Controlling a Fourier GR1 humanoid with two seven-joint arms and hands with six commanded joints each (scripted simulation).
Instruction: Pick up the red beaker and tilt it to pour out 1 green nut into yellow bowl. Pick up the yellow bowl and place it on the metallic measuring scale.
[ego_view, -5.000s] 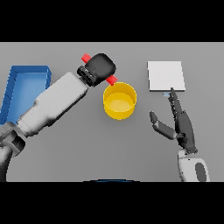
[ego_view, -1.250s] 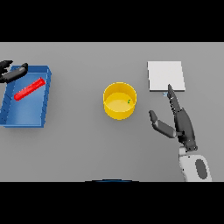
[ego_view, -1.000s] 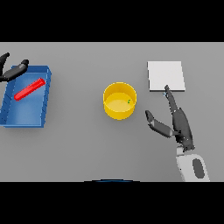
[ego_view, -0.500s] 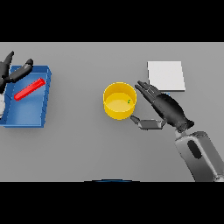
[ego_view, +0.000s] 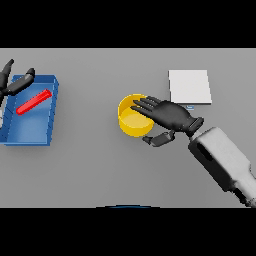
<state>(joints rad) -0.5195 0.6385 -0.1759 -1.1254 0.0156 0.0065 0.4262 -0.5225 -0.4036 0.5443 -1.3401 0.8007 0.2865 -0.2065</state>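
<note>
Right robot hand (ego_view: 170, 114) spread over yellow bowl's (ego_view: 131, 124) right rim

Red beaker (ego_view: 33, 101) lying flat, yellow bowl (ego_view: 131, 122) upright, square scale (ego_view: 189, 86)

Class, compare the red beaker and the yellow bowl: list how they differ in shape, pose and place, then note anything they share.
The red beaker is slim and long; the yellow bowl is wide and round. The beaker lies on its side at a slant; the bowl stands upright, mouth up. The beaker rests inside the blue tray by the left robot hand; the bowl stands on the grey table, with the right robot hand reaching over its rim. Both are single-coloured containers.
</note>
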